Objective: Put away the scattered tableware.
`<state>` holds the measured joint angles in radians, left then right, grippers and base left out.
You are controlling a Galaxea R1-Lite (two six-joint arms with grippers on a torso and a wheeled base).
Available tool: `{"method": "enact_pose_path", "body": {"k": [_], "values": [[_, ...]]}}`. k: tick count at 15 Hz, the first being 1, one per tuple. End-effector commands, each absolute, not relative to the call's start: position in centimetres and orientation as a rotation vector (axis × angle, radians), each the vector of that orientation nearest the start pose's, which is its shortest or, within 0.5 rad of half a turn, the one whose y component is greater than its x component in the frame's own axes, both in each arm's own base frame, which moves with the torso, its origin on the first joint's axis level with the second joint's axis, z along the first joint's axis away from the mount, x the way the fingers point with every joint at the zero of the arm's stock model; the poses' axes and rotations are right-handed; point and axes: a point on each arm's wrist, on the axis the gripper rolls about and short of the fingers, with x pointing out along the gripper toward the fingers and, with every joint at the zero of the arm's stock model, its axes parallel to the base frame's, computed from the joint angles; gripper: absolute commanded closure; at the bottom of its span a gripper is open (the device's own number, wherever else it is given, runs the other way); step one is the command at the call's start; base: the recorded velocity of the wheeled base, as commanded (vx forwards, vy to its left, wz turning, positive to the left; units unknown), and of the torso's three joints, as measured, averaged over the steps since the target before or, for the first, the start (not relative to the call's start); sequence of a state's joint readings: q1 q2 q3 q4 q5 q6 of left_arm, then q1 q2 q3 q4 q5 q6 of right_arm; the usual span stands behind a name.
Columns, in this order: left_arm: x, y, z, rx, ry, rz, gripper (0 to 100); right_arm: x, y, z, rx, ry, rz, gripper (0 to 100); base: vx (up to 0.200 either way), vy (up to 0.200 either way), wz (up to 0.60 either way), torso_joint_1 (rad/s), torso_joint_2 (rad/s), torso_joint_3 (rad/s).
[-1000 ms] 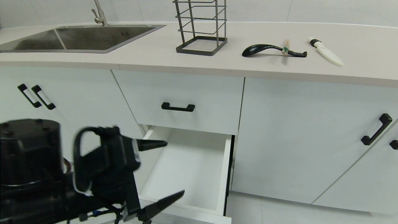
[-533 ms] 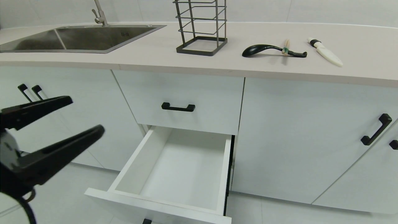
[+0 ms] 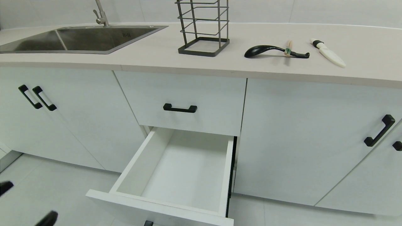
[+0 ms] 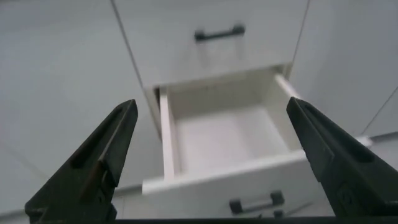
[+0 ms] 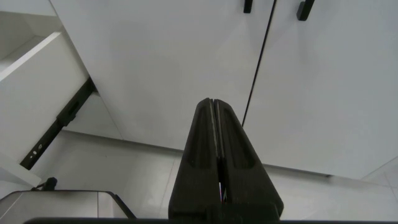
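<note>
On the counter lie a black ladle (image 3: 276,50), a wooden utensil (image 3: 288,47) crossing its handle, and a white knife (image 3: 328,52) with a black band. Below, the white drawer (image 3: 226,175) stands pulled out with nothing in it. My left gripper (image 3: 26,203) is open, low at the left over the floor, well short of the drawer. In the left wrist view this gripper (image 4: 211,109) faces the open drawer (image 4: 168,143) with nothing between its fingers. My right gripper (image 5: 213,102) is shut on nothing, in front of the cabinet doors to the right of the drawer (image 5: 31,62).
A dark wire rack (image 3: 204,28) stands on the counter left of the utensils, with a steel sink (image 3: 78,37) farther left. A shut drawer with a black handle (image 3: 179,108) sits above the open one. Cabinet doors flank both sides; pale floor lies below.
My open left gripper drew back from the drawer's front to the left, then moved to the bottom left corner of the head view. The drawer and utensils kept still.
</note>
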<state>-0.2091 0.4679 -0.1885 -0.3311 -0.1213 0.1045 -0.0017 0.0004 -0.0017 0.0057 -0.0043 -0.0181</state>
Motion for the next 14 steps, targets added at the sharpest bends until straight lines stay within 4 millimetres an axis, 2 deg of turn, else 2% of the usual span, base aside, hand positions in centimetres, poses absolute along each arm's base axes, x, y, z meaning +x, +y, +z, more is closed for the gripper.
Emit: {"method": "enact_pose_path", "body": {"k": [1,2,3,8,14], "values": [[-0.6,-0.1,11.2,0.107,-0.041,-0.244,0,-2.3,0.0,7.5,-0.02,0.003,-0.006,100,0.0,0.0,0.0,0.0,0.0,0.0],[-1.5,0.0,8.9,0.103,-0.003,-0.204,0,-2.3,0.0,7.5,-0.018,0.005,-0.006,100,0.0,0.0,0.0,0.0,0.0,0.0],[-1.6,-0.1,8.0,0.101,0.056,-0.173,0,-2.3,0.0,7.5,-0.02,0.005,-0.005,100,0.0,0.0,0.0,0.0,0.0,0.0],[-2.2,0.0,7.6,0.075,0.013,0.047,0,-2.3,0.0,7.5,-0.018,0.003,-0.006,100,0.0,0.0,0.0,0.0,0.0,0.0],[-2.3,0.0,7.6,0.046,-0.003,0.008,0,-2.3,0.0,7.5,-0.018,0.003,-0.008,100,0.0,0.0,0.0,0.0,0.0,0.0]]}}
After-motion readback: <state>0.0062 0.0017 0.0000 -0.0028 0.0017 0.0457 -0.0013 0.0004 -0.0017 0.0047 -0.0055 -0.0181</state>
